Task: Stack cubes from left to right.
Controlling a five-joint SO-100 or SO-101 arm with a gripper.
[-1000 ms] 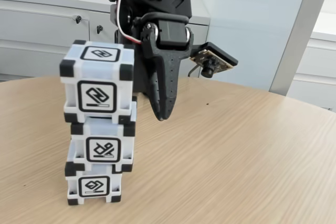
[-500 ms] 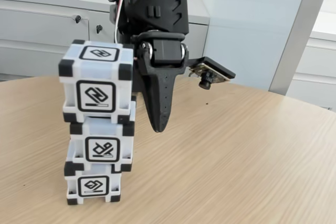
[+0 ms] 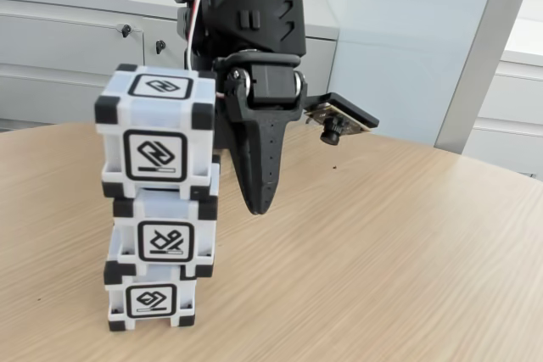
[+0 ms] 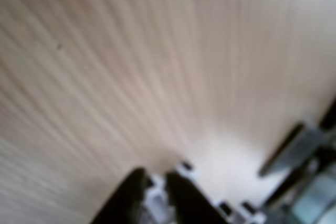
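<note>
Three cubes point(image 3: 159, 201) stood in one column on the table point(image 3: 382, 252), each seated squarely on the one below — so the tower needed no support. The hand point(image 3: 257, 203) hung beside it, apparently clenched, grasping nothing.

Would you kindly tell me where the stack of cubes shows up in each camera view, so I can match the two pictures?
Fixed view: the stack of cubes stands at the left, three high, just left of the black tool.
Wrist view: blurred; white-and-black cube corners peek out at the bottom centre, behind the tool; which cube cannot be told.
Shared landmark: the light wooden table, with the tool beside the cubes.
</note>
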